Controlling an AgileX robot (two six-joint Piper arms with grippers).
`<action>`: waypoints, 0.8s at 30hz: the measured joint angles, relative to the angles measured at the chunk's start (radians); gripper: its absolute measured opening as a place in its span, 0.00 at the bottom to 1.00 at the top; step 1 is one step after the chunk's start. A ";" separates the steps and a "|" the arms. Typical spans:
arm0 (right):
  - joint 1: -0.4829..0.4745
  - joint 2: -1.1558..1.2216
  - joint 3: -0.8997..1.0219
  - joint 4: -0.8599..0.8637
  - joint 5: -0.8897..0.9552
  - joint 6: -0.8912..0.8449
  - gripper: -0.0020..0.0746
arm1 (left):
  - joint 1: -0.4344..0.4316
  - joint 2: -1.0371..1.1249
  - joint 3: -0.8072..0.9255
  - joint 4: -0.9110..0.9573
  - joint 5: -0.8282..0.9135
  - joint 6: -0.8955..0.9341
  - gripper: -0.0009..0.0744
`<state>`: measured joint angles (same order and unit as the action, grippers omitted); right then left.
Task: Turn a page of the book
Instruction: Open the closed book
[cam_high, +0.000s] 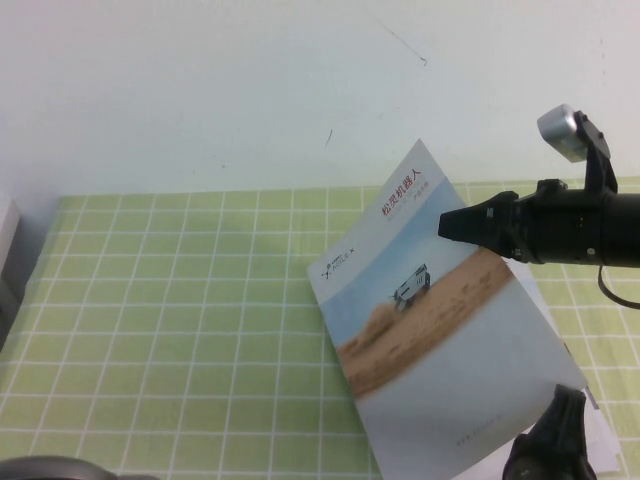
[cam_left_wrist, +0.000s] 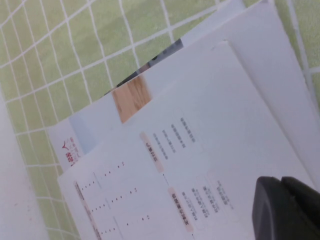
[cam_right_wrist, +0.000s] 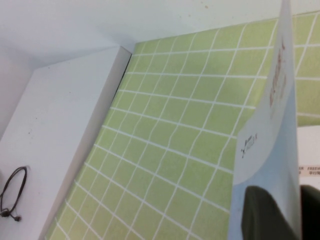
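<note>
High view: the thin glossy brochure book (cam_high: 560, 400) lies at the right of the green checked mat (cam_high: 180, 300). Its desert-rover cover page (cam_high: 430, 310) stands tilted up, pinched at its far edge by the right gripper (cam_high: 455, 225), so it wants swinging further left over the spine. The left gripper (cam_high: 555, 440) sits near the book's front corner, can't tell its jaws.

Left wrist view: white inner tables.

Right wrist view: the page sits between the fingers.

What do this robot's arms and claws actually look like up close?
Both are matte black. The right gripper tapers to a dark pointed tip on a thick cylindrical arm, with a silver camera above and a thin black cable. The left gripper shows chunky black fingers.
</note>
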<state>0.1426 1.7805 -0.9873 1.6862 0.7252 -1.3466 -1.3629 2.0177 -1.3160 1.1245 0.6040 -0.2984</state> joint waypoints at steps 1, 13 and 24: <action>0.000 0.000 0.000 0.000 0.005 0.000 0.21 | 0.000 0.001 0.000 0.002 0.011 -0.003 0.01; 0.000 0.000 0.000 0.000 0.099 -0.043 0.51 | 0.000 0.005 0.000 0.019 0.111 -0.017 0.01; -0.015 0.000 0.000 0.000 0.128 -0.049 0.58 | 0.000 0.007 0.000 0.046 0.155 -0.046 0.01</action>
<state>0.1271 1.7805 -0.9873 1.6862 0.8537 -1.3956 -1.3629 2.0249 -1.3165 1.1703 0.7585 -0.3446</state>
